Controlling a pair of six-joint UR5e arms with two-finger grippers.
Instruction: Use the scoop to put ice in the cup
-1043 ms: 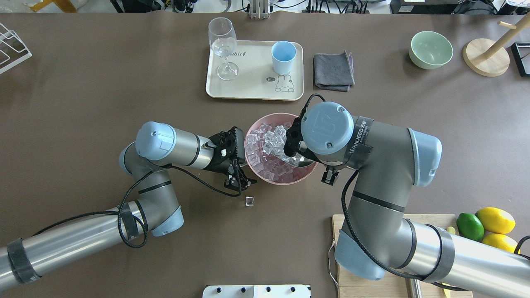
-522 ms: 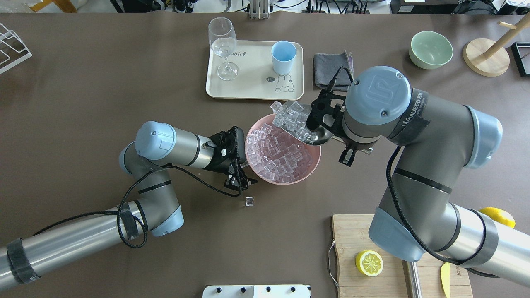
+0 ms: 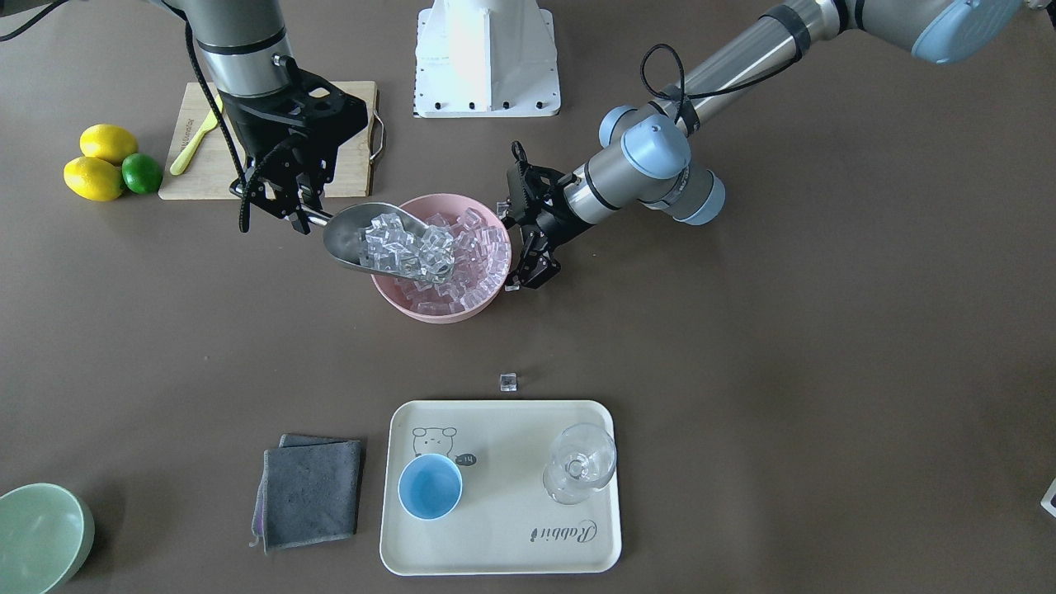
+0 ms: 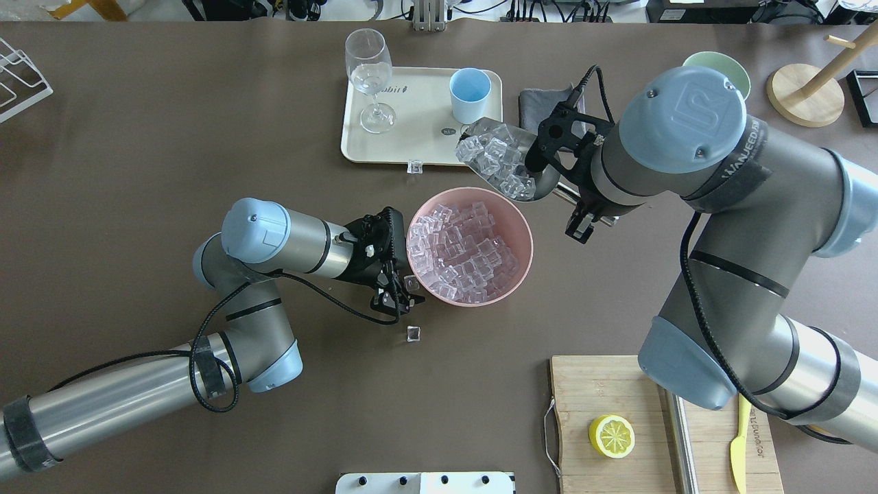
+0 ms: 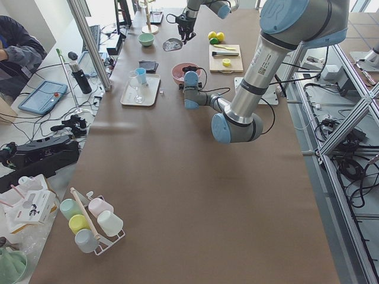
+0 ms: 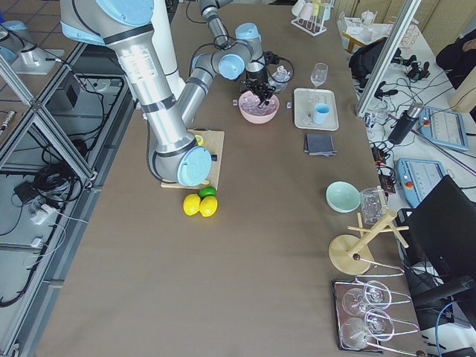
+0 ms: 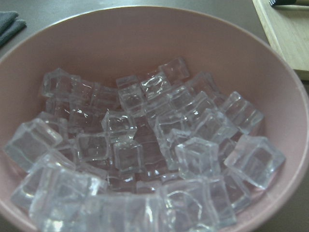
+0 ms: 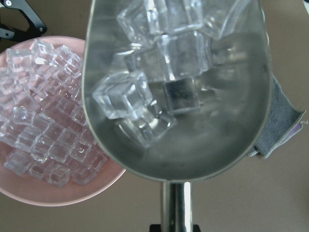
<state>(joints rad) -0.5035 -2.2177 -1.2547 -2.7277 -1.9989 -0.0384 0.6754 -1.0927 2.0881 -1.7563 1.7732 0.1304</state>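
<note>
1. Now the carry step: right end effector (image 3: 299, 210) clenched on scoop (image 4: 507, 168) handle, ice (image 4: 490, 154) heaped inside, raised near tray (image 4: 357, 137).
2. Cup (image 4: 470, 95) on tray, looks empty.
3. Next: centre over cup, tip slowly.
4. Left end effector (image 4: 398, 285) by bowl (image 4: 527, 237); open and empty.

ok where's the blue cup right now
Overhead view: the cup stands on the tray's right half, wine glass to its left, grey cloth past the tray's right edge.
</note>
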